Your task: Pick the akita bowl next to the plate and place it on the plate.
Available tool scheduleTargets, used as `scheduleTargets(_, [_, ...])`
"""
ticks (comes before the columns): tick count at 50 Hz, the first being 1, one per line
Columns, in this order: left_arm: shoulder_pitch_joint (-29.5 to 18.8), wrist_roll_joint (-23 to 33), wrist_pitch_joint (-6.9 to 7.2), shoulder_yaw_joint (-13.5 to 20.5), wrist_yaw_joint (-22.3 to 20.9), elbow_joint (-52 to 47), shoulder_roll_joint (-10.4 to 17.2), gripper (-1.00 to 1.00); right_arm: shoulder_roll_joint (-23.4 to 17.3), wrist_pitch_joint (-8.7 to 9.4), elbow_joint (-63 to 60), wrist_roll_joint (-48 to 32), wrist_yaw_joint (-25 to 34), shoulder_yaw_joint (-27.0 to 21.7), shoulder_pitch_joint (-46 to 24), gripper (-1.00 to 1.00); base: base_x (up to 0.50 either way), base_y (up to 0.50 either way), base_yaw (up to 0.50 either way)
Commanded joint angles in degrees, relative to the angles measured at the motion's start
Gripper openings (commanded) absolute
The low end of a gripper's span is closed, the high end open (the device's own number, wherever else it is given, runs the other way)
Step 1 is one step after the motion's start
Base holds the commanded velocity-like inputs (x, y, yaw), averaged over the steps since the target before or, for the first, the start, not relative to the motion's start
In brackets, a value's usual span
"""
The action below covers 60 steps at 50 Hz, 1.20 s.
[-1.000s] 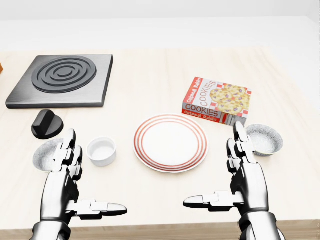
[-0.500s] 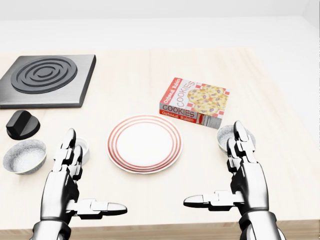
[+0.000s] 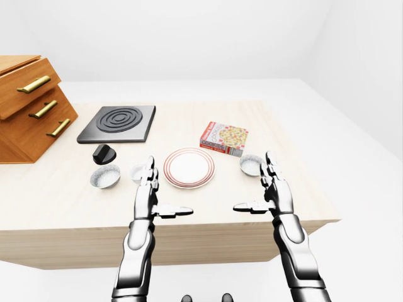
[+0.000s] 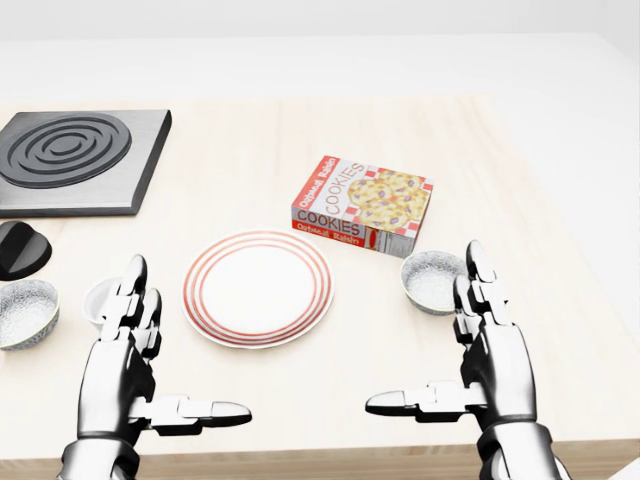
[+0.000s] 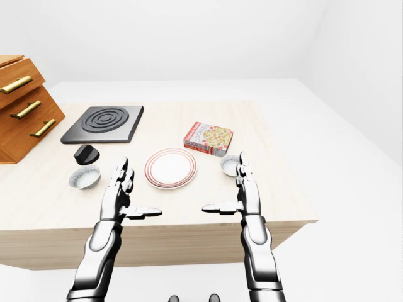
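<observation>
The head view was shifted by base motion, so the akita bowl (image 4: 433, 281), set right of the plate (image 4: 257, 288), was brought within likely reach, just above the spread, empty right hand (image 4: 495, 372); the left hand (image 4: 120, 378) was likewise held spread.

In the head view the plate (image 4: 257, 288) lies mid-surface (image 4: 230, 190), with the akita bowl (image 4: 433, 281) near its right, a small cup (image 4: 98, 299) near its left, and the cookie box (image 4: 362, 205) above it to the right. Further left sit a second bowl (image 4: 22, 312), a knob (image 4: 15, 248) above it, and the hob (image 4: 65, 160) at top left. In the left-eye view a drawer chest (image 3: 28, 107) stands at the surface's left end.
</observation>
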Motion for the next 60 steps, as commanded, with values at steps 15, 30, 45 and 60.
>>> scheduleTargets(15, [-0.35,-1.73,1.87,0.9,0.77,-1.26,0.22,1.0,0.33,-0.49,-2.44,-1.11,1.36,1.17,1.51,1.0,0.0,0.0,0.0])
scheduleTargets(30, [-0.5,-1.86,1.6,0.95,0.85,-0.83,0.2,1.0,0.4,-1.08,-1.88,-0.97,1.45,1.03,1.4,1.0,0.21,0.0,0.0])
scheduleTargets(45, [-0.38,-2.0,2.01,0.97,0.84,-1.32,0.23,1.0,0.4,-1.07,-1.84,-0.96,1.18,0.97,1.29,1.0,0.27,0.0,0.0])
scheduleTargets(60, [-0.44,-2.05,2.07,0.94,0.88,-1.3,0.21,1.0,0.39,-1.42,-1.53,-0.9,1.13,0.97,1.11,1.0,0.23,0.0,0.0])
